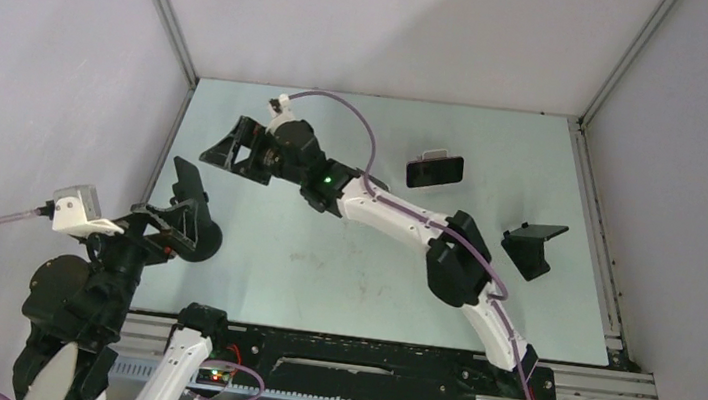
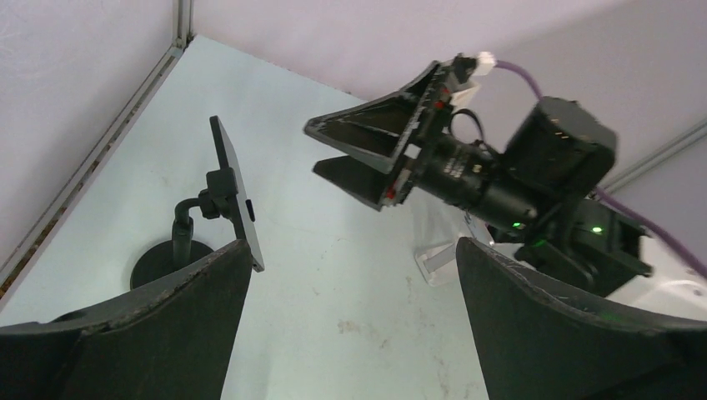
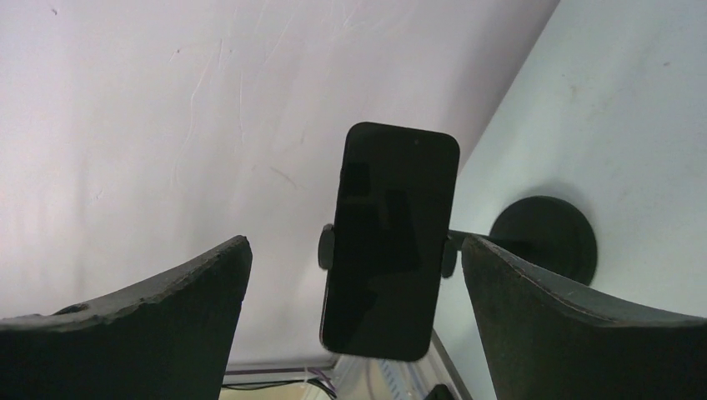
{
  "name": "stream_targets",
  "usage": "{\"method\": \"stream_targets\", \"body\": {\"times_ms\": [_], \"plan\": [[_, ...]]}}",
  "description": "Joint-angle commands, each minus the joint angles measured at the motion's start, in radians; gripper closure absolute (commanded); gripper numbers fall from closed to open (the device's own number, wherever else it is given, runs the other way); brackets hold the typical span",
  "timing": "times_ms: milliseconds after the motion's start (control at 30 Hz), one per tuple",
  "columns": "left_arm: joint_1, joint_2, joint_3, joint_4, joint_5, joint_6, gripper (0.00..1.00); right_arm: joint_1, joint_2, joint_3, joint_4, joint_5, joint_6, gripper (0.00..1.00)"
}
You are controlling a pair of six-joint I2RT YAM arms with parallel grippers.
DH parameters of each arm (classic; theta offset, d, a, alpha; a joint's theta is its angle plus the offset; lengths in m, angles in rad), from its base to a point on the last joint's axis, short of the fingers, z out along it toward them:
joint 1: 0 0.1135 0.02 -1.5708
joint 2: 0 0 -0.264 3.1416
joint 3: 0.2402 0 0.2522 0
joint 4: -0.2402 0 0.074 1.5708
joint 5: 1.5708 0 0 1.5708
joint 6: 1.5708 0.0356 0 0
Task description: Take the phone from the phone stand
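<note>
A black phone (image 1: 187,181) stands upright, clamped in a black phone stand with a round base (image 1: 202,241) at the table's left side. In the right wrist view the phone (image 3: 388,242) faces me between the open fingers, a little ahead of them, with the stand's base (image 3: 544,238) behind it. My right gripper (image 1: 226,141) is open and empty, just beyond the phone. My left gripper (image 1: 166,224) is open and empty beside the stand. In the left wrist view the phone (image 2: 234,193) shows edge-on at the left, and the right gripper (image 2: 367,150) hovers above.
A second dark phone (image 1: 434,170) leans on a clear stand at the back centre. An empty black stand (image 1: 534,249) sits at the right. The enclosure wall (image 1: 62,76) and metal rail run close along the left of the phone stand.
</note>
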Motion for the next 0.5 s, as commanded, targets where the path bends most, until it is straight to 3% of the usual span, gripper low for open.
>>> {"method": "stream_targets", "body": {"times_ms": [0,200,467], "plan": [[0.005,0.022,0.032,0.003,-0.012,0.020,0.00,0.018,0.097,0.146,0.039,-0.012,0.082,0.01],[0.005,0.028,0.036,0.004,-0.014,0.029,0.00,0.035,0.165,0.195,0.063,-0.025,0.118,0.01],[0.005,0.041,0.046,-0.002,-0.023,0.042,0.00,0.035,0.165,0.136,0.111,-0.032,0.151,0.01]]}}
